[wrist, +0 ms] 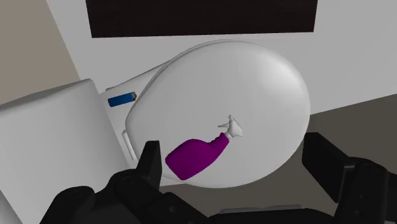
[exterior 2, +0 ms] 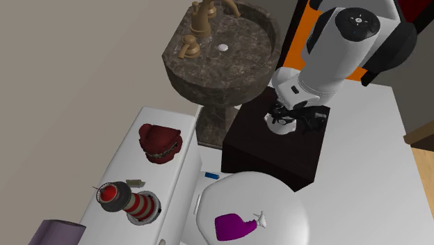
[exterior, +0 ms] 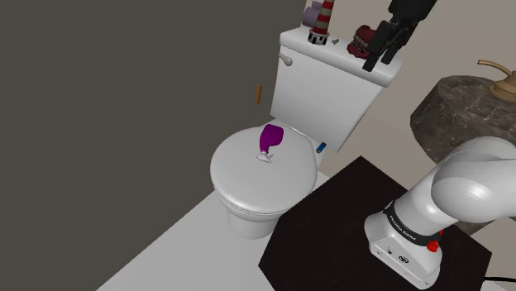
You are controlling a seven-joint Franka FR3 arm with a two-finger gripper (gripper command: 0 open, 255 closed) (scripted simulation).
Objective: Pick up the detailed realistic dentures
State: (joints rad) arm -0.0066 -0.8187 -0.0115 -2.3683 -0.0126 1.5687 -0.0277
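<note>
Plainly, the pincer (exterior: pixel 378 59) gapes wide and empty well away from the red dentures (exterior: pixel 360 41) on the tank (exterior: pixel 327 91).

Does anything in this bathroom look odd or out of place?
Yes. A set of dentures sits on the toilet tank lid, and a purple spray bottle lies on its side on the closed toilet lid. Neither is a usual spot.

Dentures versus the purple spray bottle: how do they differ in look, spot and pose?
The dentures are dark red with pale teeth; the spray bottle is purple with a white nozzle. The dentures sit on the tank lid, while the spray bottle is lower, on the closed toilet lid. The dentures are a squat, rounded lump; the spray bottle lies stretched out on its side. Both rest on white parts of the same toilet.
</note>
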